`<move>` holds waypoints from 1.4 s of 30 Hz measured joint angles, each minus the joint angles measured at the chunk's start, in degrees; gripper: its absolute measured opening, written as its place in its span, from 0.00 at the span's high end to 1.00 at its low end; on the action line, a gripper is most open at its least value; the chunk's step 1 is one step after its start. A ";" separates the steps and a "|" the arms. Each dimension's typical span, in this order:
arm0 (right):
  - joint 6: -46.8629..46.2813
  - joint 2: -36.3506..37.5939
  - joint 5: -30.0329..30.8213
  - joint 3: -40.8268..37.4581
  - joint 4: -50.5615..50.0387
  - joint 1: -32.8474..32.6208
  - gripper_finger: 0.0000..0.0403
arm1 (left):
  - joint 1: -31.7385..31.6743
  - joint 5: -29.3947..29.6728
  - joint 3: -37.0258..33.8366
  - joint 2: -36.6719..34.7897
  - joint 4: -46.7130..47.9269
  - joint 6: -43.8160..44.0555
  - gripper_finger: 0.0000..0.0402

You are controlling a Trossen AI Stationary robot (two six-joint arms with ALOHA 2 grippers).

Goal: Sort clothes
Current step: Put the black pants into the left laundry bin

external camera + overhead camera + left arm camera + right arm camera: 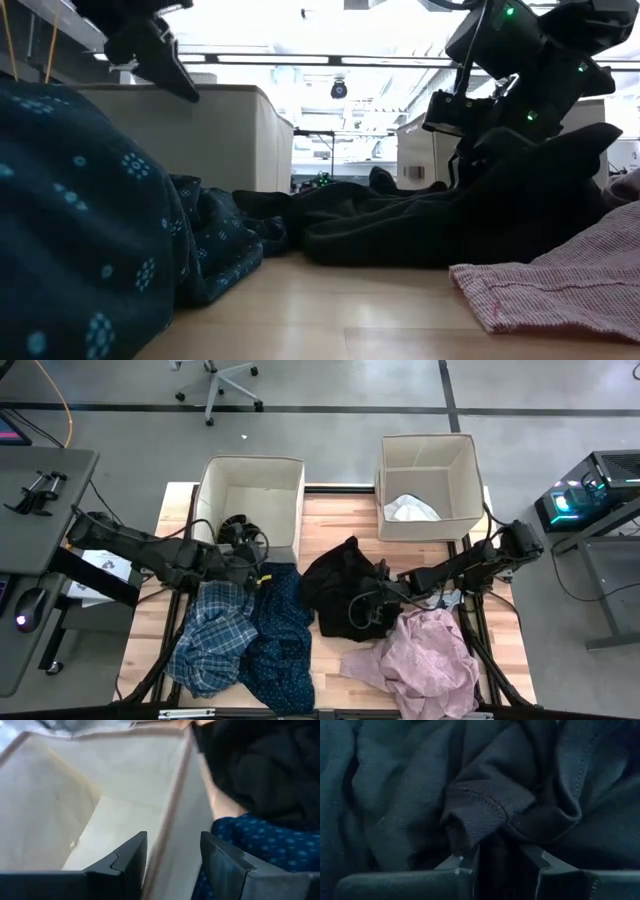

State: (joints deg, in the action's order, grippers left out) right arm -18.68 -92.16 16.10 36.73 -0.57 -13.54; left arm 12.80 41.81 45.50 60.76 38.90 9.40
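The black garment (335, 590) lies crumpled on the table's middle, and my right gripper (372, 593) is part open at it. A pale pink garment (425, 655) lies near the front right. To the left, a dark navy patterned shirt (285, 630) and a blue-white plaid shirt (212, 635) lie side by side. My left gripper (172, 862) hangs open over the near wall of the left beige box (250, 495), holding nothing. The box's rim shows beyond the gap between its fingers. My right gripper has its two fingers apart at a bunched fold of the black garment (492, 827), on the garment's right part. It comes slanting down from the table's right side. The garment lies slack on the table.
A second beige box (430, 485) at the far right holds a white piece (410, 510). Bare wood shows between the heaps near the front edge (330, 320). An office chair and desks stand beyond the table.
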 joint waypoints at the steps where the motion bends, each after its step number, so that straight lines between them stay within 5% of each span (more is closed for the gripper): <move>1: 0.21 0.00 0.01 0.00 0.03 0.00 0.83 | -0.56 -0.09 -0.75 0.00 0.19 0.51 0.57; 10: 0.70 0.00 0.28 -0.02 0.64 0.00 0.83 | 1.45 -18.63 -5.12 -0.06 -1.37 3.41 0.74; 22: 1.18 -0.04 0.93 -0.04 1.43 0.09 0.83 | 3.74 -22.69 -6.17 0.04 -3.13 4.95 0.82; 25: 1.42 -0.04 1.30 -0.04 1.48 0.09 0.83 | 3.74 -18.88 -6.19 0.07 -3.06 5.20 0.82; 32: 2.25 -0.07 4.34 -0.04 1.99 0.13 0.83 | 2.95 3.40 -6.37 0.23 -1.51 6.67 0.82; 37: 2.27 -0.11 8.98 -0.11 4.09 0.17 0.84 | -0.91 5.69 -6.37 0.15 -3.68 6.07 0.79; 42: 4.31 0.89 14.13 2.99 3.80 1.34 0.93 | -3.90 3.57 -4.16 -0.90 -7.77 1.57 0.66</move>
State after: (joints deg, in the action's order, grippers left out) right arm -14.36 -91.27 30.23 39.72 3.23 -12.20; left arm 8.90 45.37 41.34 59.86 31.13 10.97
